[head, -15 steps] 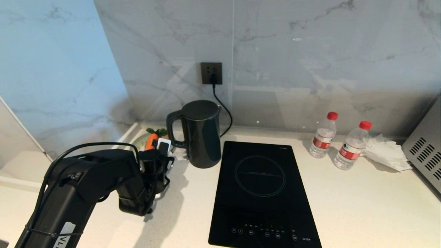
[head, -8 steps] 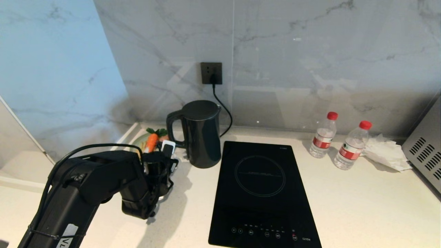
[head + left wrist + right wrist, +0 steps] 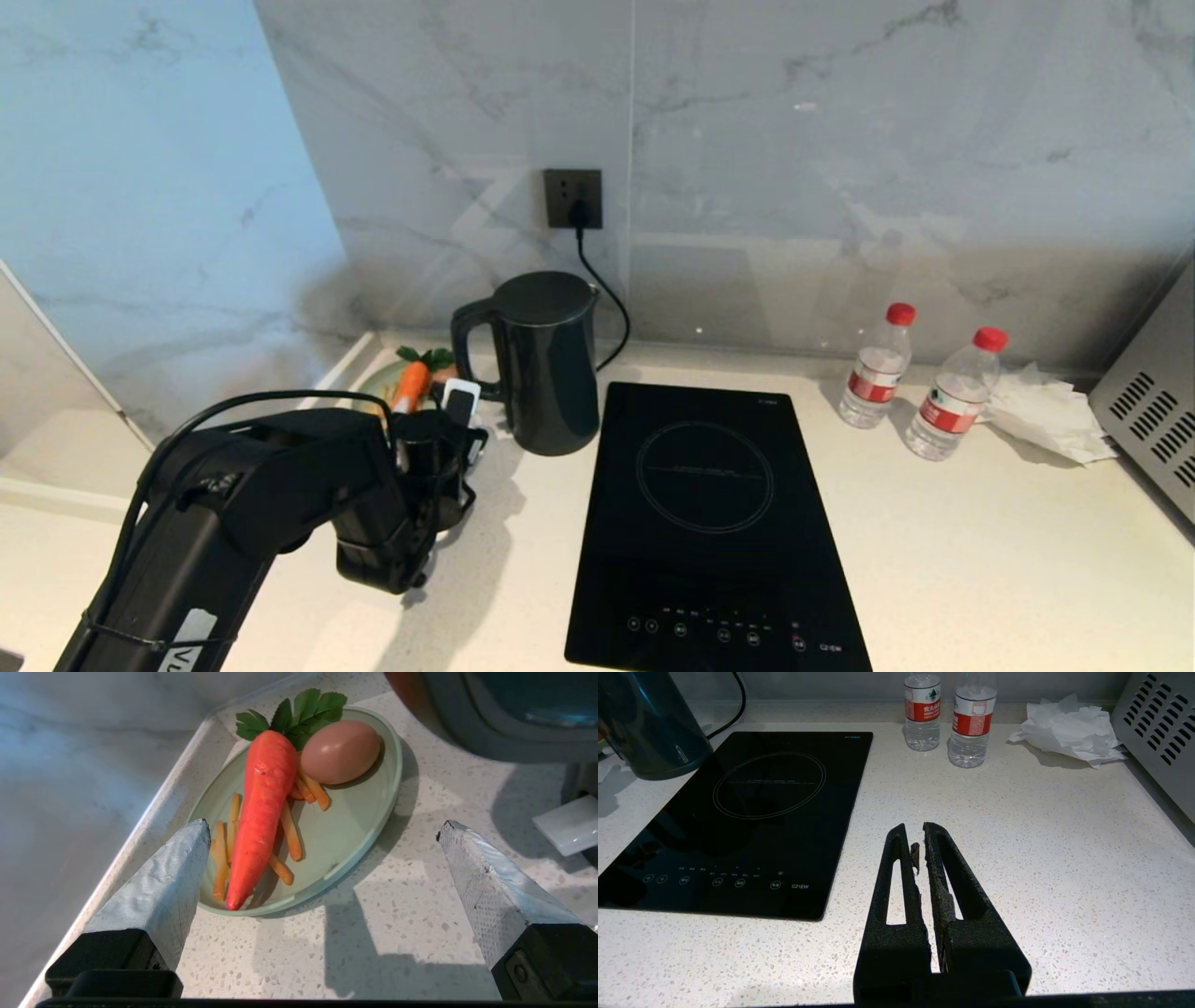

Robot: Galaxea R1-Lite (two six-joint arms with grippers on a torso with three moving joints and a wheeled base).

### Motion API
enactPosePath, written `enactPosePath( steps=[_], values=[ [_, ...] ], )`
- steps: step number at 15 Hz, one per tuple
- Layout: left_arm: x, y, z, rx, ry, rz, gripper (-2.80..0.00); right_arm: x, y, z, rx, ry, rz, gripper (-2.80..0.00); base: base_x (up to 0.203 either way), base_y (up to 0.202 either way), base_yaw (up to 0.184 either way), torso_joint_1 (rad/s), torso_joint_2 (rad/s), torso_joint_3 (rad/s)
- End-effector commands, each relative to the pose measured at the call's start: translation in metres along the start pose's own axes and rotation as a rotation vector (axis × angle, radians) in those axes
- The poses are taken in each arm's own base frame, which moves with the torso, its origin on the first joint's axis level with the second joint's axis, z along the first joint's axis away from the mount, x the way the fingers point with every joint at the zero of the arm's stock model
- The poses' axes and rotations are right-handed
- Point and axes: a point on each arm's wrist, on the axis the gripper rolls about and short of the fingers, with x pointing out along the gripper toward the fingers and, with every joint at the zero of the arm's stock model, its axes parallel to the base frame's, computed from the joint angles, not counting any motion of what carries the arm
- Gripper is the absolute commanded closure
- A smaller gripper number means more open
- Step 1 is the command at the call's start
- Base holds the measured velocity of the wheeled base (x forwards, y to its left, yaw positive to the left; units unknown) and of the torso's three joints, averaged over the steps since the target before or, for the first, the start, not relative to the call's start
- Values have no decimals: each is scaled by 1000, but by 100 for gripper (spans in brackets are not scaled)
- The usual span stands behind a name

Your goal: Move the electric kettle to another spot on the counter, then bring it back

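- Black electric kettle (image 3: 543, 359) stands on the counter (image 3: 980, 523), corded at the back; left gripper (image 3: 457, 415) hovers at its eight o'clock, and a careless reach might knock the handle.
- Left wrist: jaws gape wide, empty, over a plate (image 3: 355, 844); clipping it looks possible.
- Right wrist: right gripper (image 3: 920, 835) is pinched closed, idle.
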Motion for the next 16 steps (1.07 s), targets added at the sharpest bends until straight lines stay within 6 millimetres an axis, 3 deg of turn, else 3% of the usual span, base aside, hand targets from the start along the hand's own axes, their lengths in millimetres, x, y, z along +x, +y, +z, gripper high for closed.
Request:
enactPosePath(
  steps=[1, 16],
  values=[
    [0, 1, 4, -6, -11, 8, -280, 0, 0, 0, 1, 1, 0, 0, 0, 0, 0, 0, 0, 0],
    [-14, -6, 10, -11, -13, -31, -280, 0, 0, 0, -1, 0, 0, 0, 0, 0, 0, 0, 0, 0]
  ],
)
